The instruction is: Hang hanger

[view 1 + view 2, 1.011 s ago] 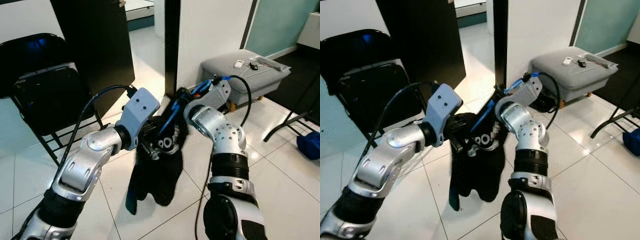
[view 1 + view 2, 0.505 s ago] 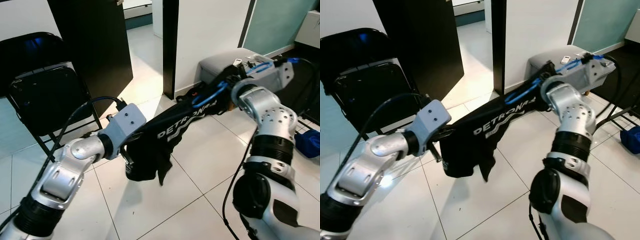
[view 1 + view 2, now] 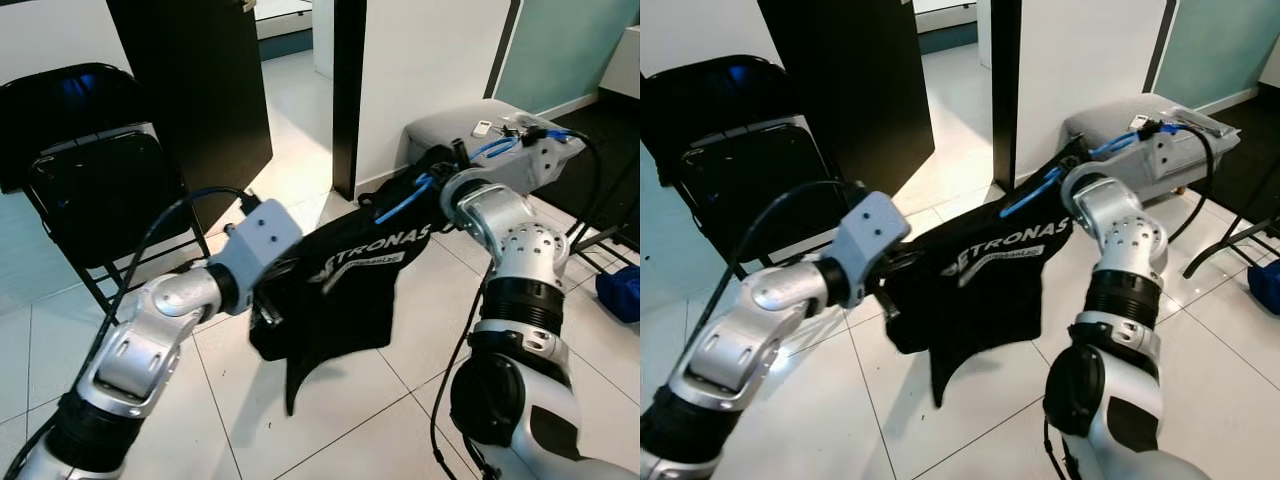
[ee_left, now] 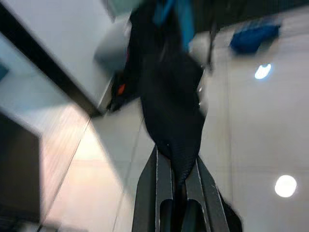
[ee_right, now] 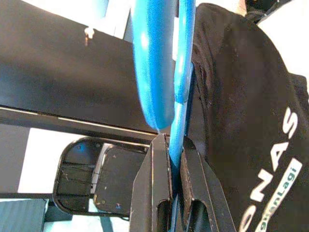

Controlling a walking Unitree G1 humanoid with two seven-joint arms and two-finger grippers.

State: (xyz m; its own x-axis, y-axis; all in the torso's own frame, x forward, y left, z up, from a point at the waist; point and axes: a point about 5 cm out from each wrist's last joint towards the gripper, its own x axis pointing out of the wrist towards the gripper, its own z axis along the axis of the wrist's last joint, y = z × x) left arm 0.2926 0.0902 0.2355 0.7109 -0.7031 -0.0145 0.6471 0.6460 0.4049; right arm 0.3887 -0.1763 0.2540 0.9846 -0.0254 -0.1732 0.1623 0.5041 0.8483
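A black T-shirt with white lettering hangs stretched between my two arms above the tiled floor. My left gripper is shut on one edge of the fabric; in the left wrist view its fingers pinch the dark cloth. A blue hanger runs inside the shirt's upper edge. My right gripper is shut on it, and in the right wrist view the blue hanger sits clamped between the fingers, with the shirt beside it.
A black folding chair stands to the left. Behind it are a black panel and a white wall. A grey ottoman with small items sits at the right, with a blue bag on the floor.
The arms drew apart from a bunched shirt, stretching it out. Since half a second ago the right gripper with the hanger came back leftward, and the shirt now hangs wider and flatter.
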